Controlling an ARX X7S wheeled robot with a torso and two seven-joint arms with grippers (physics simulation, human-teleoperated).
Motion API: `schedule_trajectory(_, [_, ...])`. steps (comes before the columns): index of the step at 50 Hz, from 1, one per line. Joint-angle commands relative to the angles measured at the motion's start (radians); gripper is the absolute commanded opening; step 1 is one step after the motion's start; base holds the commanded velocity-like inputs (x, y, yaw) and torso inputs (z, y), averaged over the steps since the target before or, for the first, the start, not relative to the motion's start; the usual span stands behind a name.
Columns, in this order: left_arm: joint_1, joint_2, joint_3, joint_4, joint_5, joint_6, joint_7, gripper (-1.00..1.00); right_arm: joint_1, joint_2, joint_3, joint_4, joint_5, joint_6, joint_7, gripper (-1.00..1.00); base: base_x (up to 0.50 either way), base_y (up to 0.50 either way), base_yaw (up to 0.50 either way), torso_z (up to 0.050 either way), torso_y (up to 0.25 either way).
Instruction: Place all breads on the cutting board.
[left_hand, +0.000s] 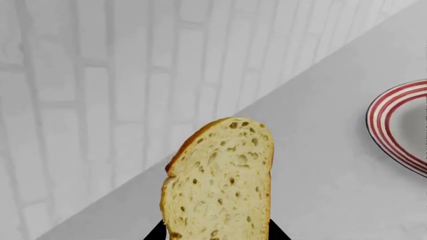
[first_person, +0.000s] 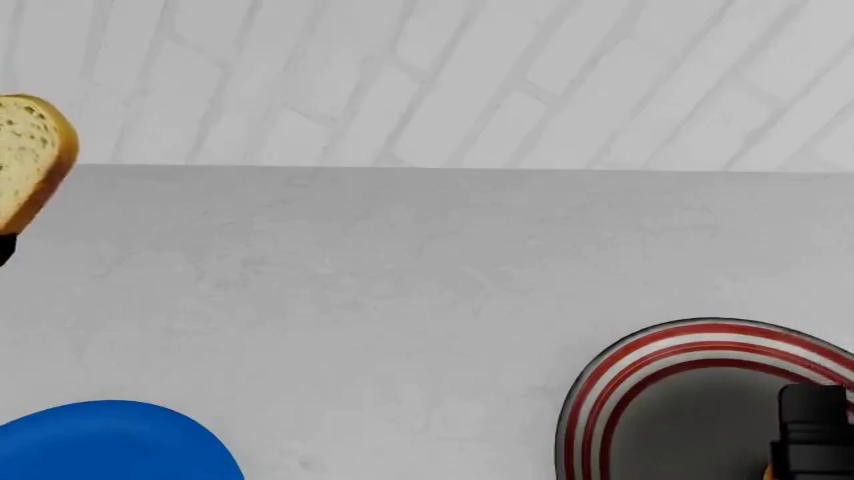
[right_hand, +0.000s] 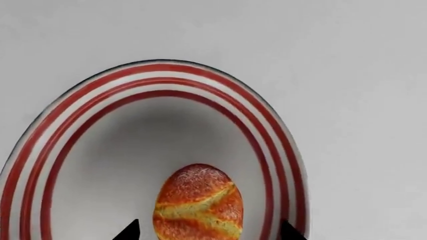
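Observation:
A pale cream bread slice (left_hand: 220, 185) with a tan crust stands upright in my left gripper (left_hand: 217, 236), which is shut on its lower end; black fingers press both sides. In the head view this slice (first_person: 30, 160) hangs above the counter at the far left. The orange-brown loaf (right_hand: 199, 202) lies inside the red-and-white striped bowl (right_hand: 167, 80). My right gripper (right_hand: 208, 232) is open over it, one fingertip on each side with a gap to the crust. The cutting board is out of view.
The striped bowl (first_person: 641, 360) sits at the front right of the grey counter (first_person: 400, 280), with the right arm (first_person: 814, 430) above it. A blue plate (first_person: 107, 440) lies at the front left. A white brick wall (first_person: 427, 70) bounds the counter's far edge.

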Motion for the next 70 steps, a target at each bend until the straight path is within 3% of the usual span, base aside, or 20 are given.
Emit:
schedule_trajectory(1, [0.003, -0.003, -0.011, 0.002, -0.016, 0.01, -0.002, -1.0, -0.057, -0.008, -0.01, 0.006, -0.05, -0.051, -0.059, 1.0, 0.0, 0.0, 0.0, 0.0, 0.0])
schedule_trajectory(34, [0.044, 0.002, -0.026, 0.007, -0.005, 0.03, -0.015, -1.0, -0.211, 0.003, -0.052, 0.007, -0.135, -0.191, -0.185, 1.0, 0.0, 0.0, 0.0, 0.0, 0.0])
schedule_trajectory(68, [0.098, -0.005, -0.028, 0.016, 0.02, 0.051, -0.023, -1.0, -0.272, -0.003, -0.073, 0.021, -0.157, -0.228, -0.214, 1.0, 0.0, 0.0, 0.0, 0.0, 0.0])
schedule_trajectory(69, [0.098, -0.005, -0.028, 0.015, 0.022, 0.051, -0.02, -1.0, -0.27, -0.003, -0.071, 0.018, -0.156, -0.227, -0.211, -1.0, 0.0, 0.0, 0.0, 0.0, 0.0])
schedule_trajectory(70, [0.098, -0.005, -0.03, 0.015, 0.021, 0.051, -0.021, -1.0, -0.268, -0.003, -0.07, 0.016, -0.156, -0.226, -0.21, -1.0, 0.0, 0.0, 0.0, 0.0, 0.0])
